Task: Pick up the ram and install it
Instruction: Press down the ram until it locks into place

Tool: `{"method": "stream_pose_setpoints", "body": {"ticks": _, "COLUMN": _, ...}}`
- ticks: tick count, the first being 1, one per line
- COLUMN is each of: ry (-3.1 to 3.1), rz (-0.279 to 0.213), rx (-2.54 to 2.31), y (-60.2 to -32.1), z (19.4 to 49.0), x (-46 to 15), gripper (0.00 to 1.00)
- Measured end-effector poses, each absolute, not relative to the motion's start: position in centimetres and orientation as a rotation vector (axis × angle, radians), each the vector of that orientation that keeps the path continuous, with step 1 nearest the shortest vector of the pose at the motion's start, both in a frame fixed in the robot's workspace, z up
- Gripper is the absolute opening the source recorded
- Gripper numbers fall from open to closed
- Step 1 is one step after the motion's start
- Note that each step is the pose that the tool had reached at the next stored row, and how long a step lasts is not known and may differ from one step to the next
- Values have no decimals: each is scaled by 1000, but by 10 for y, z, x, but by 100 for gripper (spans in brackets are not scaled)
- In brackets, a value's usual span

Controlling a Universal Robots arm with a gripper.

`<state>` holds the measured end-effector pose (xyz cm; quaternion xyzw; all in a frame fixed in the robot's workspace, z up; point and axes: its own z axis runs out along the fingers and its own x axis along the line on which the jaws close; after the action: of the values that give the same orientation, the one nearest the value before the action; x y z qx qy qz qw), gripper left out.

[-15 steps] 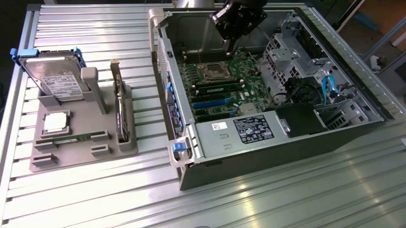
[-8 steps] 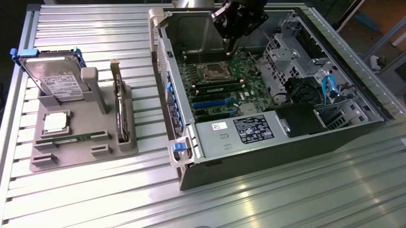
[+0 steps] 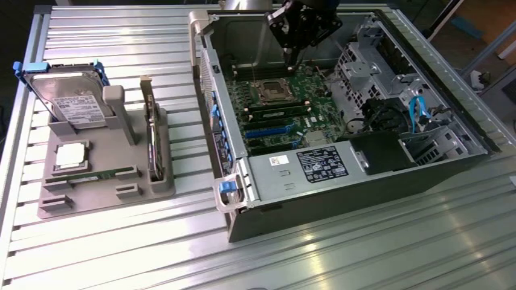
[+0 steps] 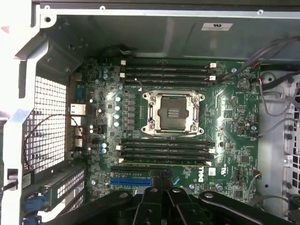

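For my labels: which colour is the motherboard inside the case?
Dark green motherboard, clearest in the wrist view.

Black, seemingly bolted gripper [image 3: 292, 60]

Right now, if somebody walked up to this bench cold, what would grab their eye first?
Most likely the open computer case lying on its side on the slatted table, its green motherboard exposed. The black gripper hangs over that board with fingers shut, above the empty processor socket and its dark memory slots. At the exterior view's left, a grey holder props up a silver hard drive.
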<state>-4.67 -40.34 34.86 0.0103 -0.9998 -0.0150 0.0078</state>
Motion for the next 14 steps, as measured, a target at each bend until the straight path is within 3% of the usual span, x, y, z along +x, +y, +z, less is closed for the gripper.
{"method": "stream_pose_setpoints", "body": {"ticks": 14, "ry": -3150, "rz": -53, "rx": -14, "y": -403, "z": 349, "x": -51, "gripper": 11}}
